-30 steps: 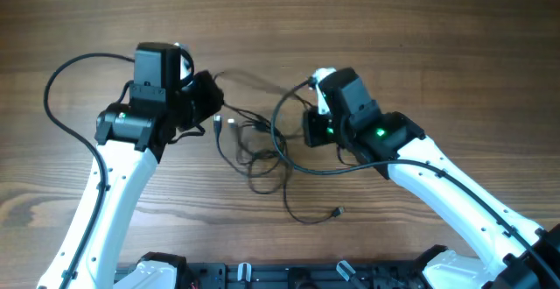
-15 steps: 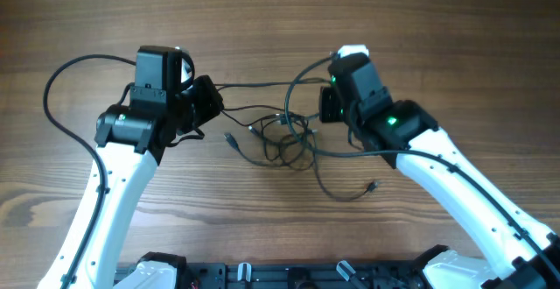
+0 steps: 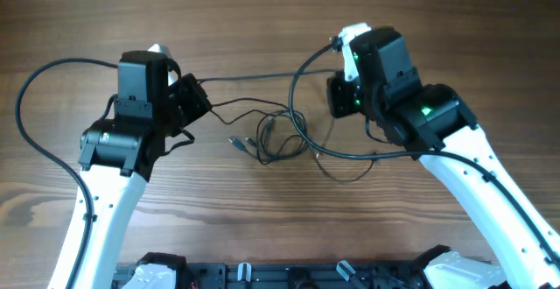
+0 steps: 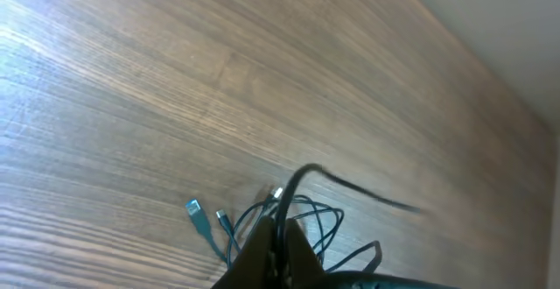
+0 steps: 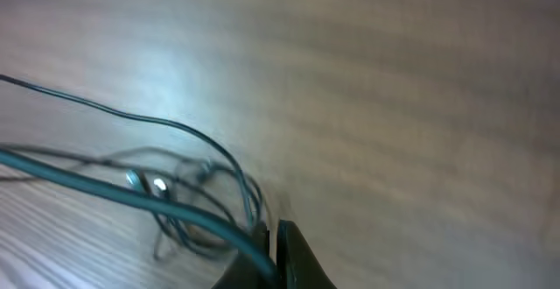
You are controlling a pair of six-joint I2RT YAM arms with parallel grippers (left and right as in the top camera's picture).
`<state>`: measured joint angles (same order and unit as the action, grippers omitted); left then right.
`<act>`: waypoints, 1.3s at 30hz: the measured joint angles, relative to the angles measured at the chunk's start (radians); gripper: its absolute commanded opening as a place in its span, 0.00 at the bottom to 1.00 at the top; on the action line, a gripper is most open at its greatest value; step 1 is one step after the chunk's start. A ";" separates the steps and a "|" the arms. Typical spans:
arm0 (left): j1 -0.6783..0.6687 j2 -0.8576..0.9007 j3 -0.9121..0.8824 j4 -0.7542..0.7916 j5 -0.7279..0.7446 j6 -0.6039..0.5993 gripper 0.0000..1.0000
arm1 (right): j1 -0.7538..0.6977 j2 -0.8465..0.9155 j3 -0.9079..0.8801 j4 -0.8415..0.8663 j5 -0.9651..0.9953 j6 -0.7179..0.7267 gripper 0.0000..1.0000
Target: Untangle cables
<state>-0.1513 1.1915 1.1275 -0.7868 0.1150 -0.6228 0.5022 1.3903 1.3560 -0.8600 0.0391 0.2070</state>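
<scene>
We log: left arm [image 3: 103, 197] and right arm [image 3: 479, 182], white tubular links | wrist housings [image 3: 140, 79] boxy, black, a white cap [image 3: 354, 34] at 12 o'clock | green light [image 3: 426, 111] on our right arm | thick black cable [image 3: 19, 114] loops off each arm | left claw [image 4: 273, 252], right claw [image 5: 273, 252]: dark, tapered tips.

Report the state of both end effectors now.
Left end effector: closed, pinching a strand of the cables.
Right end effector: closed, pinching another strand of the cables.
</scene>
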 measured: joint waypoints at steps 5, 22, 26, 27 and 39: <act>0.010 0.000 -0.001 0.048 -0.023 0.001 0.04 | -0.014 0.000 0.000 0.007 0.221 0.012 0.09; 0.053 -0.111 -0.005 0.201 -0.089 0.034 0.15 | -0.053 0.000 0.001 0.054 0.254 0.076 0.24; 0.053 -0.109 -0.005 0.117 -0.061 0.034 0.15 | -0.053 0.000 0.001 0.062 0.224 0.079 0.48; 0.053 -0.109 -0.005 0.106 -0.047 0.034 0.15 | -0.053 0.000 0.001 0.063 0.209 0.078 0.48; 0.053 -0.068 -0.009 0.318 0.197 0.043 0.04 | -0.053 0.000 0.001 0.070 0.034 0.076 0.66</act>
<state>-0.0978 1.1240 1.1187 -0.4686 0.3119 -0.5793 0.4496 1.3903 1.3567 -0.7902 0.0727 0.2832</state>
